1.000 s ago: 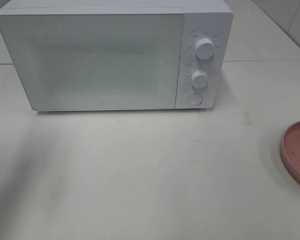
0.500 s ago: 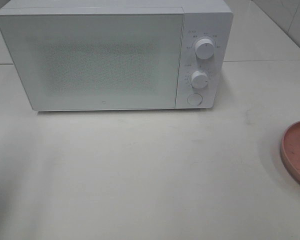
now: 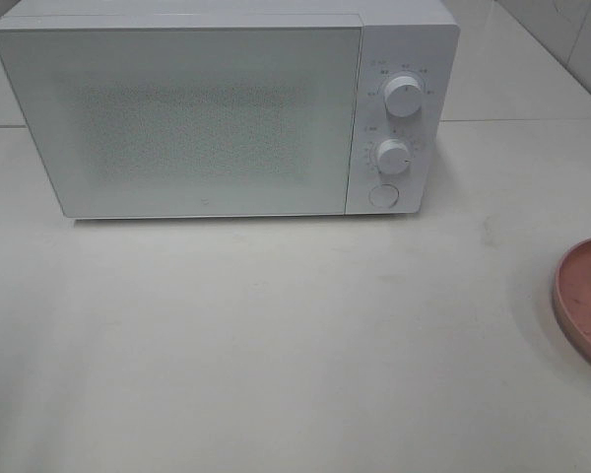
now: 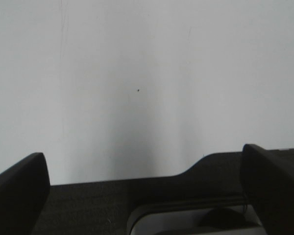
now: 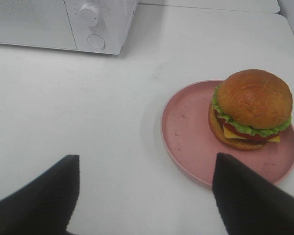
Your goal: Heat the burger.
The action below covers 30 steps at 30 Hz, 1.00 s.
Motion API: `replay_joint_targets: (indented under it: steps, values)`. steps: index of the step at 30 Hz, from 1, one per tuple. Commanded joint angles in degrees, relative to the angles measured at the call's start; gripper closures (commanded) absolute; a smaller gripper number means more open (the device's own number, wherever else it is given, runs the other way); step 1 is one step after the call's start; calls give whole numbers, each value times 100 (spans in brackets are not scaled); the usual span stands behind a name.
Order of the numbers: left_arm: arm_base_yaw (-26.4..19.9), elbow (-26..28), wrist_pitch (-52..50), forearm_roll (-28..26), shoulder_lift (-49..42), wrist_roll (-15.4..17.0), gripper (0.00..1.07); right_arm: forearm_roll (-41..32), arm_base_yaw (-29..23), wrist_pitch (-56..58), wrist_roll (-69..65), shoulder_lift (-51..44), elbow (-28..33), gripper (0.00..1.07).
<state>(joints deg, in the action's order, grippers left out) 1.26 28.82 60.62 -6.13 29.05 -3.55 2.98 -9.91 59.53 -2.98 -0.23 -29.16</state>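
Observation:
The burger [image 5: 252, 105], with a glossy brown bun, green lettuce and a cheese slice, sits on the far side of a pink plate [image 5: 186, 127] in the right wrist view. My right gripper [image 5: 147, 156] hovers short of the plate, open, with nothing between its dark fingers [image 5: 245, 196]. The left wrist view shows my left gripper [image 4: 142, 154] wide open over bare white table, holding nothing. In the exterior view, only the plate's edge [image 3: 586, 296] appears at the right border. Burger and both grippers are outside that view.
A white microwave [image 3: 177, 118] stands at the back of the table with its door shut. Two knobs [image 3: 403, 96] and a round button [image 3: 381, 195] are on its right panel. The microwave's corner [image 5: 63, 22] shows in the right wrist view. White tabletop [image 3: 276, 335] lies before it.
A dark piece of the left arm at the exterior view's left edge has slipped out of frame. The microwave and plate have not moved.

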Motion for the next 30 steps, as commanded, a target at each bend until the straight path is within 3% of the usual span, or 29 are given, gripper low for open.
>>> replay_joint_targets:
  steps: [1,19,22,24,30]
  values:
    - [-23,-34,-115,11,-201,29,8,34,29,0,-11,-155,11,33]
    - [-52,-34,-126,-132,-2424,0,8,34,29,0,-11,-155,11,33]
    - [-304,-34,-126,-126,-2676,0,8,34,29,0,-11,-155,11,33]
    - [-722,-34,-126,-132,-2905,0,8,34,29,0,-11,-155,11,33]
    - [-928,-34,-126,-166,-3077,0,8,34,29,0,-11,-149,11,33]
